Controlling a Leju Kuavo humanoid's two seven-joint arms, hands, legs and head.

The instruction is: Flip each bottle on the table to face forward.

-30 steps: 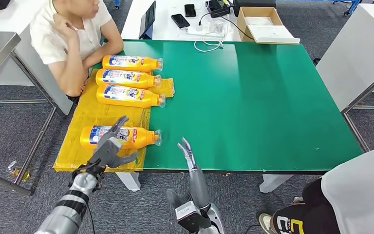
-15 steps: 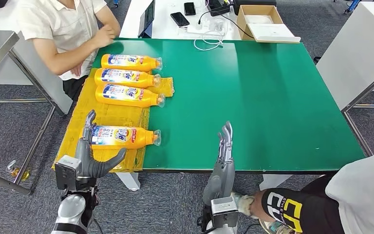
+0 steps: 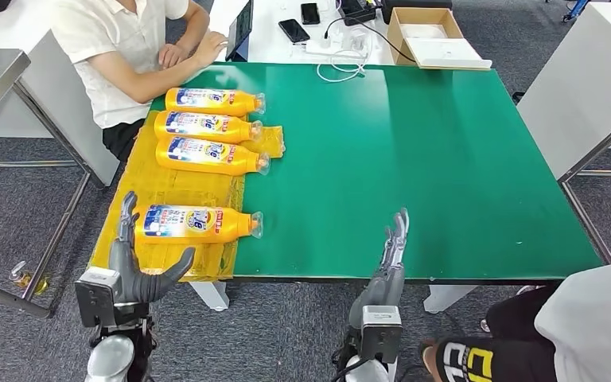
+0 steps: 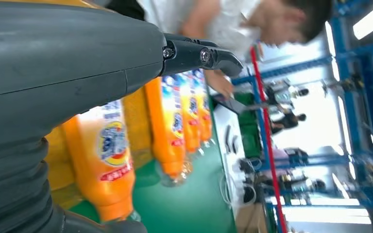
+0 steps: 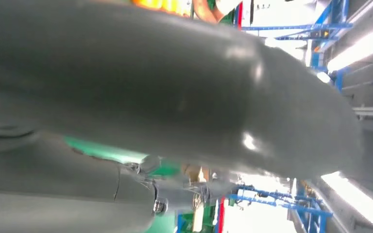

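Green worktop carries four orange bottles lying at the frame's left, the nearest bottle just beyond the spread, empty left hand; a careless reach could roll it off the edge.

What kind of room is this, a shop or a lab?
Probably a lab or workshop: a green worktable with yellow bottles laid out, phones and cables on a white desk, and blue metal racks behind.

Head looks down; wrists close, sharing bottles.
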